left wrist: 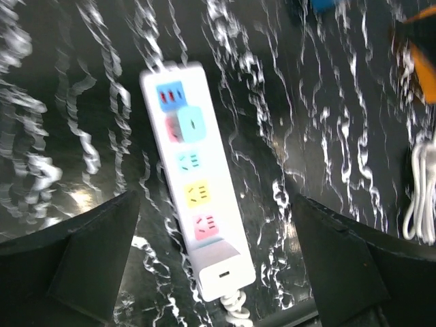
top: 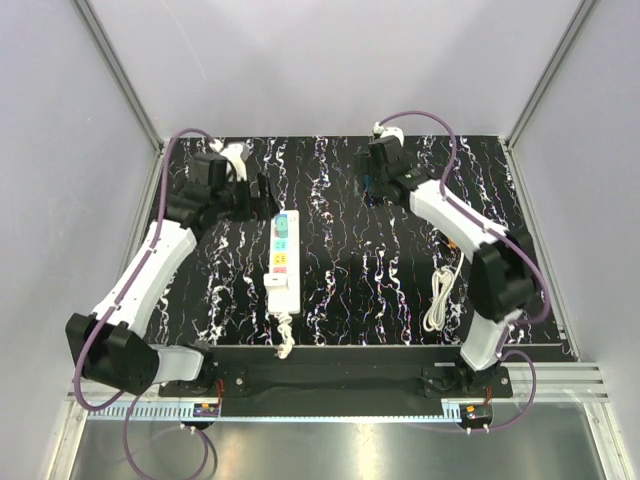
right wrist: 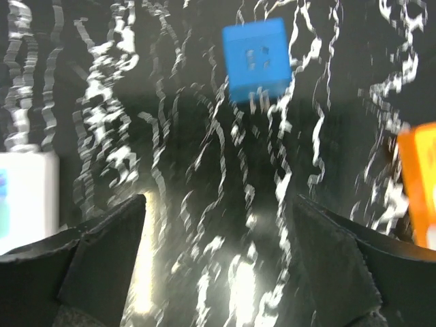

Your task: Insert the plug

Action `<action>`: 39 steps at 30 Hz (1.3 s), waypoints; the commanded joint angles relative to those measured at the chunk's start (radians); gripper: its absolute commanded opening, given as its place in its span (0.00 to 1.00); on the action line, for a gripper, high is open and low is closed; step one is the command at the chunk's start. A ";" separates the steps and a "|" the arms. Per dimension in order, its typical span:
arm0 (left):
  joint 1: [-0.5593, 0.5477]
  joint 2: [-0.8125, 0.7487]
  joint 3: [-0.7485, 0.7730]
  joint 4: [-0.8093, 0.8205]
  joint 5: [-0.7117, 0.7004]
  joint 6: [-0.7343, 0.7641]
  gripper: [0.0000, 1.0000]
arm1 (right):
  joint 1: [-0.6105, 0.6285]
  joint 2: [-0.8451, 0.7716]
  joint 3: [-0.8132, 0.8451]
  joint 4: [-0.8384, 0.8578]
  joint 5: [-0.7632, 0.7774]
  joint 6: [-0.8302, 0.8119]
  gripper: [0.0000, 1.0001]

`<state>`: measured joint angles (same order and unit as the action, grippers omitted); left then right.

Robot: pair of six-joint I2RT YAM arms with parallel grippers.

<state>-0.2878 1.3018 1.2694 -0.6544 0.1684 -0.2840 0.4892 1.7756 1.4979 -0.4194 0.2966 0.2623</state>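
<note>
- Left gripper (left wrist: 214,204): fingers spread wide, nothing held; long white plastic power strip (left wrist: 197,204) with coloured sockets lies between them in the wrist view.
- Right gripper (right wrist: 218,204): fingers apart, nothing held.
- Blue cube-shaped plastic plug (right wrist: 257,58): on the black marbled table (right wrist: 197,122), at 12 o'clock from the right gripper, untouched.

A black mat (top: 340,280) veined with white marbling, and a white strip (top: 282,262) of coloured sockets at centre left.

In the left wrist view the strip's sockets are seen, from the top down, as blue with red slots, blue over pink, pale teal, yellow and pink. A bright blue cube (right wrist: 257,60) is shown at the upper centre of the right wrist view, and an orange block (right wrist: 419,184) at its right edge. A white cable (top: 438,298) is coiled at lower right. The arms (top: 150,270) are white with black joints, trailed by purple hoses (top: 440,125).
</note>
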 commanded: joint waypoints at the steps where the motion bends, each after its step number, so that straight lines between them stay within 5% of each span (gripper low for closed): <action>1: 0.007 -0.036 -0.132 0.146 0.203 0.002 0.99 | -0.018 0.105 0.119 -0.012 -0.016 -0.161 0.96; 7: 0.007 -0.042 -0.231 0.199 0.290 0.003 0.99 | -0.064 0.246 0.212 -0.010 -0.063 -0.253 1.00; 13: 0.003 -0.058 -0.242 0.193 0.275 -0.006 0.99 | -0.136 0.364 0.314 -0.013 -0.188 -0.258 1.00; 23: 0.009 -0.115 -0.271 0.207 0.197 -0.037 0.97 | -0.170 0.562 0.482 -0.012 -0.186 -0.336 0.99; 29: 0.016 -0.090 -0.255 0.205 0.230 -0.001 0.95 | -0.175 0.633 0.525 0.001 -0.232 -0.347 0.89; 30: 0.021 -0.085 -0.252 0.205 0.230 0.002 0.95 | -0.179 0.639 0.524 0.004 -0.232 -0.345 0.85; 35: 0.033 -0.070 -0.249 0.203 0.249 -0.006 0.95 | -0.186 0.578 0.455 0.022 -0.273 -0.356 0.29; 39: 0.033 -0.070 -0.222 0.203 0.313 -0.023 0.92 | -0.184 0.299 0.270 0.106 -0.405 -0.341 0.01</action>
<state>-0.2562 1.2331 1.0054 -0.4984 0.4099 -0.3000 0.3080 2.3260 1.8431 -0.3847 0.0101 -0.0746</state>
